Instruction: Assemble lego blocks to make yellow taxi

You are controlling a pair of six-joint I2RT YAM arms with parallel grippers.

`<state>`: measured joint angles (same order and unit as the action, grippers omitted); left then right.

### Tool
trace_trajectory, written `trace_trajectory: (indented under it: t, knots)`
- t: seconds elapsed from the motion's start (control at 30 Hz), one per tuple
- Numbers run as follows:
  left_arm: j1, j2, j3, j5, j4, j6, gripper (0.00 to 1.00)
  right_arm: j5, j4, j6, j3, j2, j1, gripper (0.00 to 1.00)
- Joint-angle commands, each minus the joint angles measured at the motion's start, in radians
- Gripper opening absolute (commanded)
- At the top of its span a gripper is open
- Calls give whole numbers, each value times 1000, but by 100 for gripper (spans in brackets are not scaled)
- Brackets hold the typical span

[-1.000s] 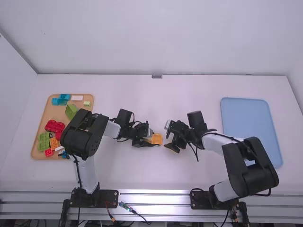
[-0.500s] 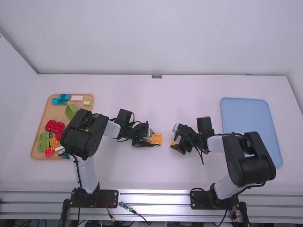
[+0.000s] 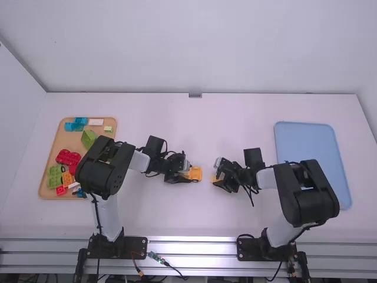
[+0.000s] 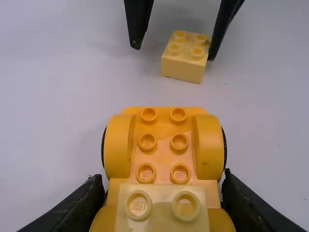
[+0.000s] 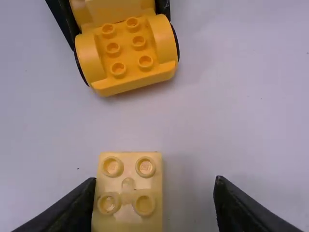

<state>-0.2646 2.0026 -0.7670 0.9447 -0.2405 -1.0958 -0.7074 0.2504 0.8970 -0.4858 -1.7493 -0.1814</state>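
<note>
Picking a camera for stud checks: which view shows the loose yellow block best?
Right wrist: block largest, four studs clear, between the open fingers of the right gripper. Left wrist: smaller, studs plus a side. High: mostly hidden sliver.

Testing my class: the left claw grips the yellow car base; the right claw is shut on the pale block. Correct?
No, the right claw is open: in the right wrist view, one finger stands clear of the pale block. The left claw grips the yellow car base.

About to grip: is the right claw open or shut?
Open: the right claw has fingers spread, one beside the pale yellow block, the other across a gap.
</note>
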Motion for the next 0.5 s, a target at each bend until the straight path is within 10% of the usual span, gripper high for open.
trace_trajectory:
  t: [0.0,0.23,0.47]
  knots:
    - [-5,11,7,-48,15,8,41,-10,-5,2,9,-11,-3,59]
    - [-5,11,7,-47,15,7,41,-5,-5,0,9,-11,-3,28]
    - [-5,11,7,-46,15,8,41,-17,0,1,2,-10,-3,22]
